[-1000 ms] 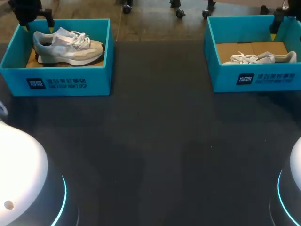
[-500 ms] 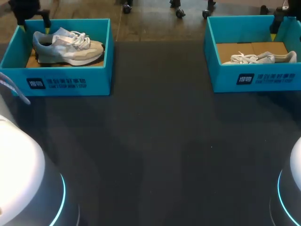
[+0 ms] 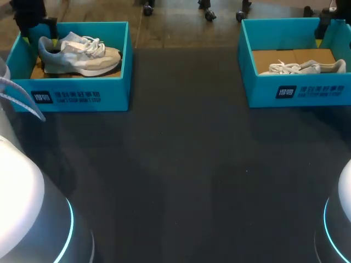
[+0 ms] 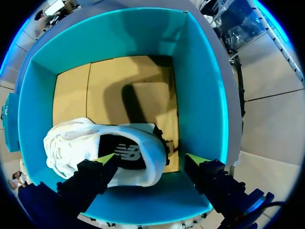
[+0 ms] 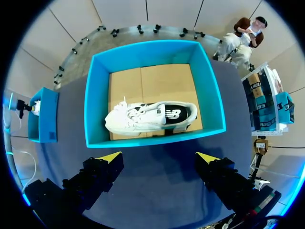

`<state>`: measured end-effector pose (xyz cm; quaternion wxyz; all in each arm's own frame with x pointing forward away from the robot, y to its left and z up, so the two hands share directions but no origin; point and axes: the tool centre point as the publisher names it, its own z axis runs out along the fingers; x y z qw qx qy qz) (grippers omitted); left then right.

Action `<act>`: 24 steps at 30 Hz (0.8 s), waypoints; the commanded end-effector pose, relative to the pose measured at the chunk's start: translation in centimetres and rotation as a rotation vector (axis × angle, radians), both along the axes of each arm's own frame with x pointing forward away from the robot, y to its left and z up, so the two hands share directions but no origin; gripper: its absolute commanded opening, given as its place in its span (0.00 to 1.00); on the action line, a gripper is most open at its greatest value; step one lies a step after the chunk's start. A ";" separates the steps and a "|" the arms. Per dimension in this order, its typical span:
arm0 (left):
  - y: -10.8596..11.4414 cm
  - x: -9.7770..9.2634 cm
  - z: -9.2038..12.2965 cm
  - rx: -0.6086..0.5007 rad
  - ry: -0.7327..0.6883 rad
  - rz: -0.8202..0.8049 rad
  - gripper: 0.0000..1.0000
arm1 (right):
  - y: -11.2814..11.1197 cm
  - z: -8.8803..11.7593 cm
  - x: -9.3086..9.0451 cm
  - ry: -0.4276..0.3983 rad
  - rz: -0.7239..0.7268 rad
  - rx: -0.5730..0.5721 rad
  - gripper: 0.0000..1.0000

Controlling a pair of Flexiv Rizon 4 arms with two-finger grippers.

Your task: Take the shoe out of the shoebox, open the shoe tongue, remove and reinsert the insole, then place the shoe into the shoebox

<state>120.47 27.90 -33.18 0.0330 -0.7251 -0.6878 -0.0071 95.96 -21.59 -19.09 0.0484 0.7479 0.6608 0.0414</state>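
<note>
Left claw (image 4: 150, 160) sank toward shoe (image 4: 78, 140)

Head overlooks table (image 3: 181, 164); wrists down onto left shoebox (image 4: 200, 95), right shoebox (image 5: 97, 105).

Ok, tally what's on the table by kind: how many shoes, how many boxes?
Shoes: 2 (left shoe, right shoe)
Boxes: 2 (left box, right box), each holding one shoe
Total: 4
</note>
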 end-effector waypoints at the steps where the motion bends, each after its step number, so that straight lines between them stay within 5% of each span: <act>1: 0.0 -0.1 -1.2 0.003 -0.007 0.010 0.83 | 0.0 0.0 0.0 0.000 0.000 -0.001 1.00; 10: 0.9 0.1 -2.6 0.011 -0.005 0.027 0.73 | 0.0 0.0 0.0 0.000 0.000 -0.001 1.00; 24: 1.3 0.5 -5.6 0.015 0.024 0.084 0.85 | 0.0 0.0 0.0 0.000 0.000 -0.001 1.00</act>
